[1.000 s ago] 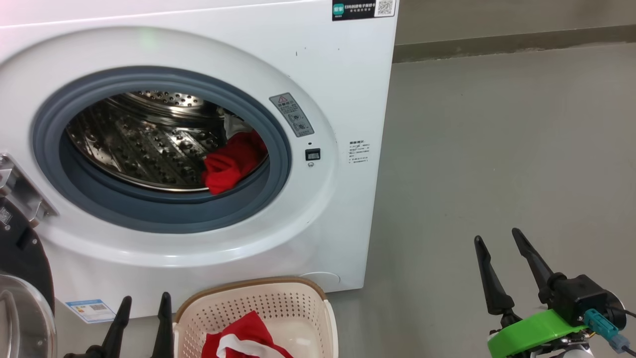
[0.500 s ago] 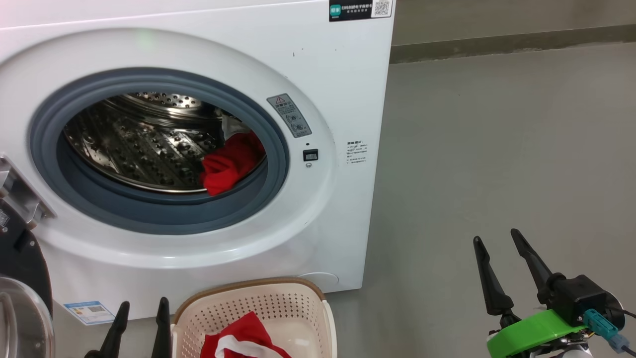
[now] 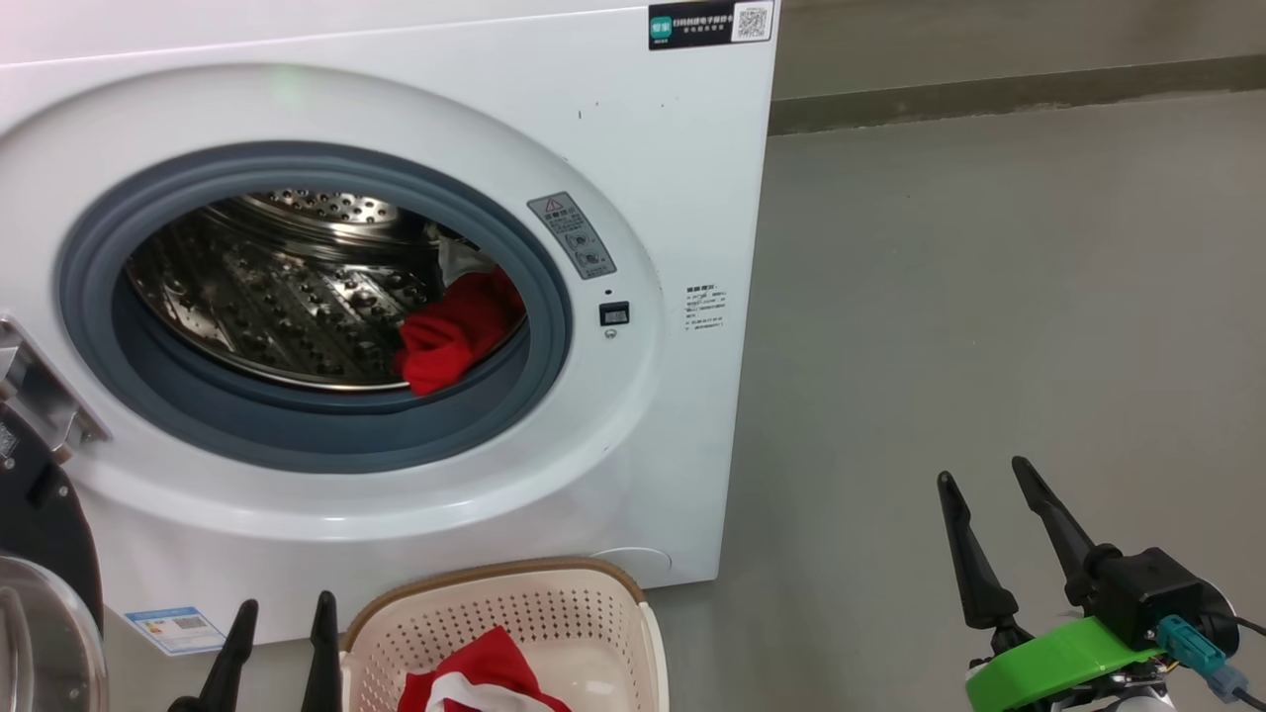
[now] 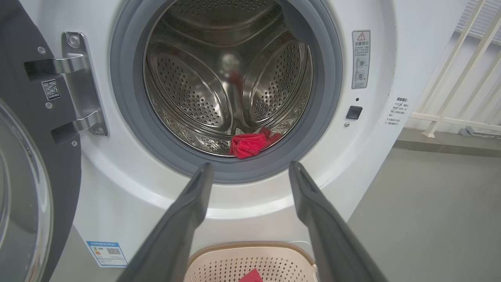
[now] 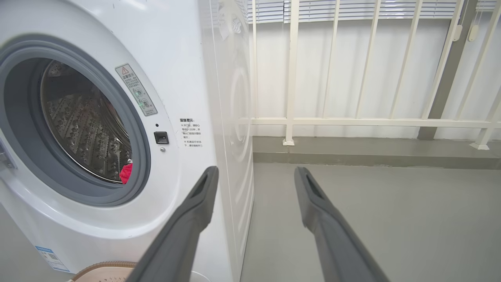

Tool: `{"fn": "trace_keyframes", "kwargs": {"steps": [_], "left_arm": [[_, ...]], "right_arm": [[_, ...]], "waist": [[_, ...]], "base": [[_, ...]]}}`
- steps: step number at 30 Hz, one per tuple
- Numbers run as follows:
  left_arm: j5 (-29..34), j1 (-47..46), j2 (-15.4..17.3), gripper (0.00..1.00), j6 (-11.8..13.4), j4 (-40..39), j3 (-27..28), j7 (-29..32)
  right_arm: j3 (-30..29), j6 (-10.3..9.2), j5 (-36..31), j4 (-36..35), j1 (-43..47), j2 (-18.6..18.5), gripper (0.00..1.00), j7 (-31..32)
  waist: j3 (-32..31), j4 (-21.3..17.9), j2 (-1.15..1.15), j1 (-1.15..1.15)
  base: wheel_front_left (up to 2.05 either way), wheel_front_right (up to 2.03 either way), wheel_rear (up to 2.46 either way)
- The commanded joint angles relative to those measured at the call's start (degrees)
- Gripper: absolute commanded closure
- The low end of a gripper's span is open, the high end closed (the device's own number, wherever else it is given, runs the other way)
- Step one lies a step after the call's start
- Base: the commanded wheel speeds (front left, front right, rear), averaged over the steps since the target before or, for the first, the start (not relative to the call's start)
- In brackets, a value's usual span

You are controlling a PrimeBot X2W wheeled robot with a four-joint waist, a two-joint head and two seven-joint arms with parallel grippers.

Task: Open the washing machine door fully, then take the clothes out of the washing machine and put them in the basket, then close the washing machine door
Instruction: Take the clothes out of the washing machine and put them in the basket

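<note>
Camera shift; clothes point(image 3: 475, 670) in basket point(image 3: 564, 611)

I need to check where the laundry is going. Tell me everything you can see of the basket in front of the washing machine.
The basket is cream-white perforated plastic, a rounded rectangle with a brown woven-look rim. It stands upright on the grey floor just before the washing machine, below the drum opening. A red garment with white trim lies inside; part of its smooth bottom is bare. Its near end runs out of the head view.
</note>
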Motion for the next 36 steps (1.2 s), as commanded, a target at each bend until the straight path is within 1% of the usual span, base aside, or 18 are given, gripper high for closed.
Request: {"fn": "trace_keyframes", "kwargs": {"steps": [1, 8, 14, 18, 31, 36], "left_arm": [[-0.4, -0.9, 0.4, 0.00, 0.1, -1.4, 1.9, -0.7], [-0.9, -2.0, 0.4, 0.00, 0.2, -1.5, 1.4, -0.7], [-0.6, -6.4, 0.4, 0.00, 0.0, 0.3, 0.4, -0.7], [0.6, -9.6, 1.3, 0.00, -0.1, 2.1, -0.4, -0.7], [0.0, -24.9, 3.7, 0.00, -0.4, 9.9, -1.6, -0.7], [-0.5, -30.7, 3.8, 0.00, -0.4, 12.6, -1.7, -0.7]], "right_arm": [[1.5, 0.28, 0.6, -1.2, -0.7, -0.2, 0.00, -0.4], [1.5, 0.28, 0.5, -1.7, -0.8, -0.2, 0.00, -0.4], [1.2, 0.28, -0.2, -2.2, -1.3, -0.2, 0.00, -0.4], [1.2, 0.28, -1.3, -2.5, -1.8, -0.2, 0.00, -0.4], [0.6, 0.28, -3.0, -5.1, -5.0, -0.2, 0.00, -0.4], [0.2, 0.28, -3.3, -6.8, -6.5, -0.2, 0.00, -0.4]], "waist": [[0.1, 0.0, 0.00, 0.00], [1.0, 0.1, 0.00, 0.00], [2.7, 0.9, 0.00, 0.00], [4.0, 1.0, 0.00, 0.00], [12.1, 0.9, 0.00, 0.00], [16.1, 0.7, 0.00, 0.00]], "base": [[0.00, 0.00, 0.00], [0.00, 0.00, 0.00], [0.00, 0.00, 0.00], [0.00, 0.00, 0.00], [0.00, 0.00, 0.00], [0.00, 0.00, 0.00]]}}
